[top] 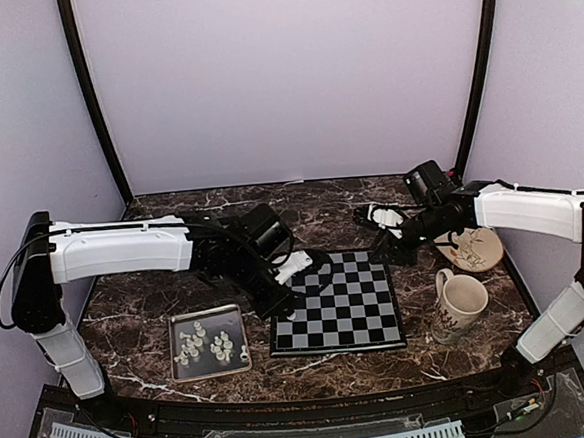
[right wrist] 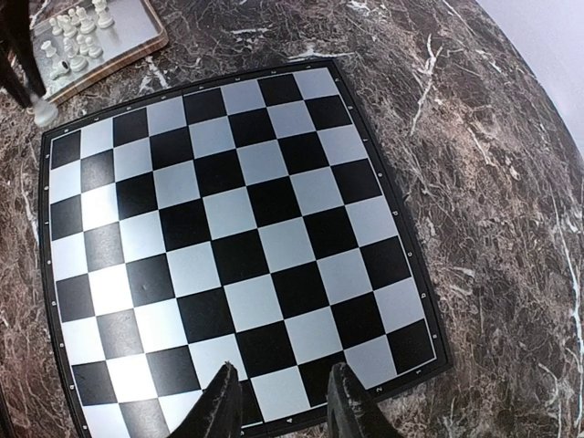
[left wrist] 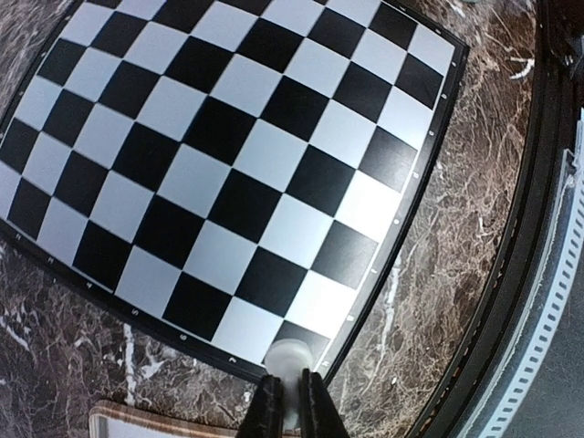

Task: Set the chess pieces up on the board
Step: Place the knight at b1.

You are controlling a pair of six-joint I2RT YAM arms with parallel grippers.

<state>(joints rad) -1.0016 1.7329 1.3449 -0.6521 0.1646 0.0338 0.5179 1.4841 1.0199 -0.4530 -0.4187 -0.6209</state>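
Observation:
The board (top: 338, 306) lies flat on the marble table, with no pieces seen on its squares. My left gripper (top: 283, 302) hangs over the board's left edge. In the left wrist view the left gripper (left wrist: 290, 401) is shut on a whitish chess piece (left wrist: 292, 358) just above a corner square of the board (left wrist: 228, 164). My right gripper (top: 382, 251) is at the board's far right corner. In its own view the right gripper (right wrist: 281, 401) is open and empty above the board (right wrist: 237, 237). The held piece (right wrist: 41, 109) also shows there. The other chess pieces (top: 205, 343) stand on a tray.
A small brown-rimmed tray (top: 180, 332) lies left of the board, also in the right wrist view (right wrist: 137, 41). A patterned mug (top: 460, 305) stands right of the board. A round plate (top: 478, 251) lies behind the mug. A black rail (top: 286, 420) runs along the near edge.

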